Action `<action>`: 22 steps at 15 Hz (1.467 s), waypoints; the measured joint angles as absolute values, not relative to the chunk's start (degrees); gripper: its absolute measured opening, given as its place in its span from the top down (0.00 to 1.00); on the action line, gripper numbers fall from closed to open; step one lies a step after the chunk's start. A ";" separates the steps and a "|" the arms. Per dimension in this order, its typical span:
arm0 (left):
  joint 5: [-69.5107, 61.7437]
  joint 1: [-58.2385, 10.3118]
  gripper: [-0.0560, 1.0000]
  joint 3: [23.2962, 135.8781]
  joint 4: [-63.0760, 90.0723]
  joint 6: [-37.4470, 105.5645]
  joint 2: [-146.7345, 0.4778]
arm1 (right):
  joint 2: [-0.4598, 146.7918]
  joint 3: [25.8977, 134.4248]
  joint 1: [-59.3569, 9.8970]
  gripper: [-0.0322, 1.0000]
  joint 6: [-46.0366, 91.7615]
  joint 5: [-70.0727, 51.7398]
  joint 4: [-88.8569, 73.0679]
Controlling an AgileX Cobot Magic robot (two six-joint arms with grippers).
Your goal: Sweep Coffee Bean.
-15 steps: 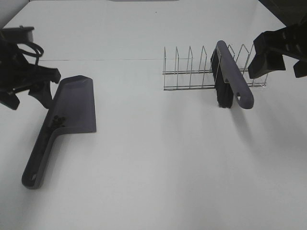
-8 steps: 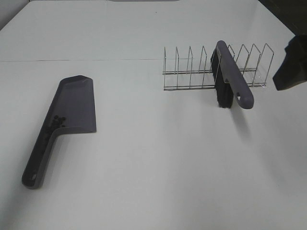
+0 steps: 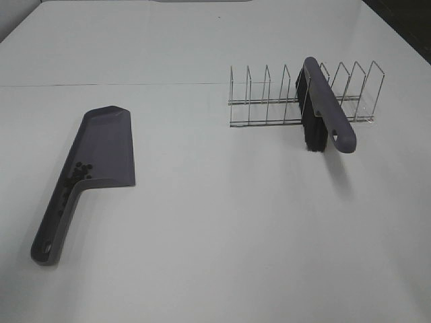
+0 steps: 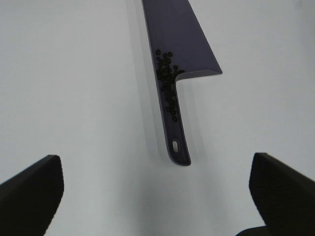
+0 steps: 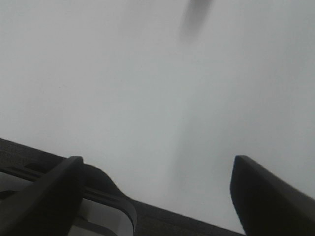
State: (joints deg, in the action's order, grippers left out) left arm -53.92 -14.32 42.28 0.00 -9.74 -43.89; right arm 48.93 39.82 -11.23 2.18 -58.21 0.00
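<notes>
Since the coffee beans (image 3: pixel 75 176) sit gathered in the dustpan (image 3: pixel 108 145) where pan meets handle, none showing loose on the white tabletop (image 3: pixel 222 222), the sweeping looks finished. That would explain why the dustpan lies flat and unheld, and why the brush (image 3: pixel 322 114) is parked bristles-down in the wire rack (image 3: pixel 266 101), well apart from it. Both arms are outside the high view; the left gripper (image 4: pixel 157 196) shows spread, released fingers (image 4: pixel 32 189) grasping nothing, as does the right gripper (image 5: pixel 157 196).
</notes>
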 joint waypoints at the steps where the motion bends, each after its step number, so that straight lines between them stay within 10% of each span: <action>1: -54.49 -14.32 0.05 41.08 -0.63 -10.66 -40.16 | 46.12 37.59 -11.23 0.23 2.23 -58.21 0.00; 22: -62.17 -14.32 0.05 29.74 0.97 1.20 0.34 | 9.00 26.36 -11.23 0.23 2.64 -63.54 -5.67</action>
